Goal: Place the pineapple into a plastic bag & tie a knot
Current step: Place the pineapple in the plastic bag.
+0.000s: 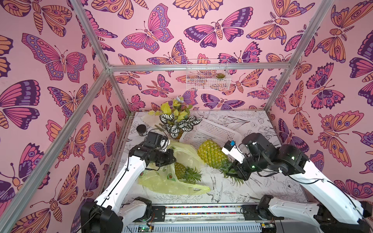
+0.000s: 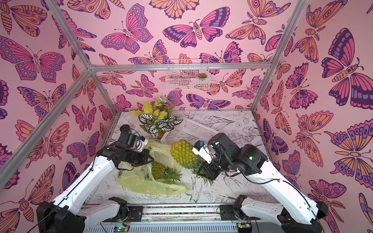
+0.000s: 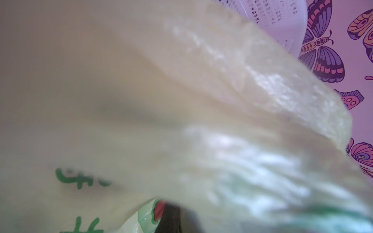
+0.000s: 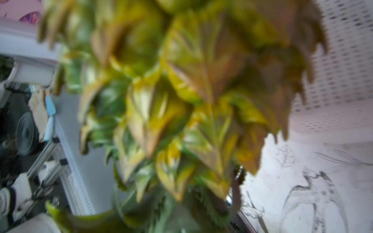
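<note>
A large pineapple [image 1: 212, 154] [image 2: 183, 154] hangs tilted above the table. My right gripper [image 1: 232, 171] [image 2: 202, 171] is shut on its leafy crown [image 4: 181, 100], which hides the jaws in the right wrist view. The yellow-green plastic bag [image 1: 171, 183] [image 2: 145, 184] lies crumpled at the left. A smaller pineapple [image 1: 181, 170] [image 2: 159, 171] lies in its mouth with the crown sticking out. My left gripper [image 1: 172, 157] [image 2: 150, 158] is shut on the bag's upper edge and holds it raised. The bag's film [image 3: 141, 100] fills the left wrist view. A knot is not in view.
A white perforated basket [image 1: 210, 133] lies tipped behind the large pineapple. A potted plant [image 1: 177, 123] and a black round can [image 1: 141, 129] stand at the back left. A wire basket [image 1: 207, 74] hangs on the back wall. The arms' rail [image 1: 201, 209] runs along the front edge.
</note>
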Robot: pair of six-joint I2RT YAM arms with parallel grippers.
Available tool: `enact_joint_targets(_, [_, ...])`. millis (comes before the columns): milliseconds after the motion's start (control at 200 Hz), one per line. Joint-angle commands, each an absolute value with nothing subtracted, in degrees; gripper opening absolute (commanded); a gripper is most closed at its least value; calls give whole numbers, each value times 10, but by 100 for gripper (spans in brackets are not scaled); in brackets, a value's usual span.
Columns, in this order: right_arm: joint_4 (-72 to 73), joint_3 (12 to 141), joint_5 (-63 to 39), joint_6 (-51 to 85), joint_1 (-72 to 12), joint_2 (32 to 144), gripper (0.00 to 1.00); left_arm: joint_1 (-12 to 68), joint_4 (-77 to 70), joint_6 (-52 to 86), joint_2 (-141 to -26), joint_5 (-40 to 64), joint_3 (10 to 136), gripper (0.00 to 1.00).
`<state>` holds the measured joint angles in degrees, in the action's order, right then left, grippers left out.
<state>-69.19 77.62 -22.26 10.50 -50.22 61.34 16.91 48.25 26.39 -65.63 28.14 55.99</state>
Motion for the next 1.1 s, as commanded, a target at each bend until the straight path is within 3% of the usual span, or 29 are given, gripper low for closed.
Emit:
enact_joint_targets(0, [-604, 761, -275, 104, -542, 639, 0, 171, 494, 247, -665, 295, 579, 0])
enact_joint_targets(641, [-587, 875, -85, 57, -561, 946, 0, 178, 506, 213, -646, 274, 602, 0])
enact_joint_targets(1097, [-429, 901, -101, -52, -556, 1045, 0, 194, 508, 182, -666, 269, 612, 0])
